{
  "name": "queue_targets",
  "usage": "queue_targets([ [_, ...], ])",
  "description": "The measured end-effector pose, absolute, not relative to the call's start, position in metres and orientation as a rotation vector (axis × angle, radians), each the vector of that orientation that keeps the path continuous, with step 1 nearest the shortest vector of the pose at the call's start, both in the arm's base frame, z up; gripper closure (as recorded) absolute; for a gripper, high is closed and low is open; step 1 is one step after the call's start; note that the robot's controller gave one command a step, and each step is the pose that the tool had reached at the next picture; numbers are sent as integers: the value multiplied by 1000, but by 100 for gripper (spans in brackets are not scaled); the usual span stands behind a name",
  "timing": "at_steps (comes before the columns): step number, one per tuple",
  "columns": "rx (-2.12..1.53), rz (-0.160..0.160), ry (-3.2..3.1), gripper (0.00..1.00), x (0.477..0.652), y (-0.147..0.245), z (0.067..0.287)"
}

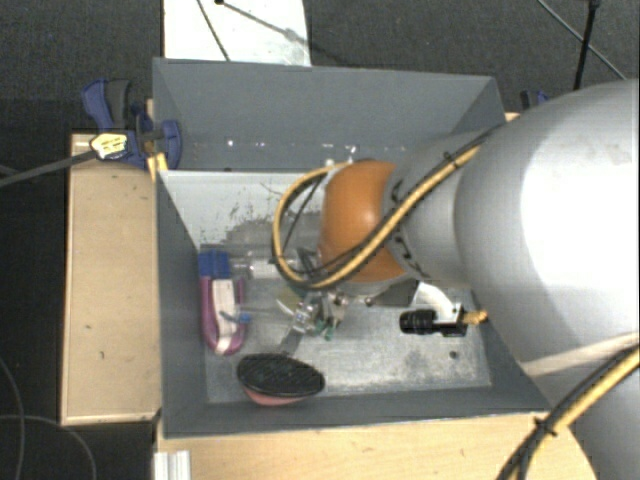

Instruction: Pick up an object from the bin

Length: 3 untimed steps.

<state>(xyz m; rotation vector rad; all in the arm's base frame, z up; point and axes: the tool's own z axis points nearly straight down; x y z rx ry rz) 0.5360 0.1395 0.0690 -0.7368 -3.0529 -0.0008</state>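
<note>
While the gripper [308, 320] hangs low over the middle of the grey metal bin [330, 118], under the round orange cover [355, 218] on the wrist, I cannot tell if its grip is spread wide or pressed together, because the tip is too small and dark to make out. I see nothing held in it. Two things lie close by. A flat black oval brush with a pink underside [280, 376] lies just on the near side of the gripper, close to the near wall. A long purple and white packet with a blue end [222, 313] lies to the left, by the left wall. A small black and white thing with a yellow bit [432, 318] lies further off on the right. The brush looks light and hard, I think, and its bumpy top may slip, so its two long sides look best to pinch. The packet looks soft and smooth and could squash, so its middle seems the safest place to hold.
</note>
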Motion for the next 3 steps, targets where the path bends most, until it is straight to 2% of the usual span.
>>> queue_targets([
  [1, -741, -1, -3055, 100, 537, 138, 71],
  [2, -762, -6, -3056, 100, 535, 131, 199],
  [3, -716, -9, -3068, 100, 524, 149, 289],
])
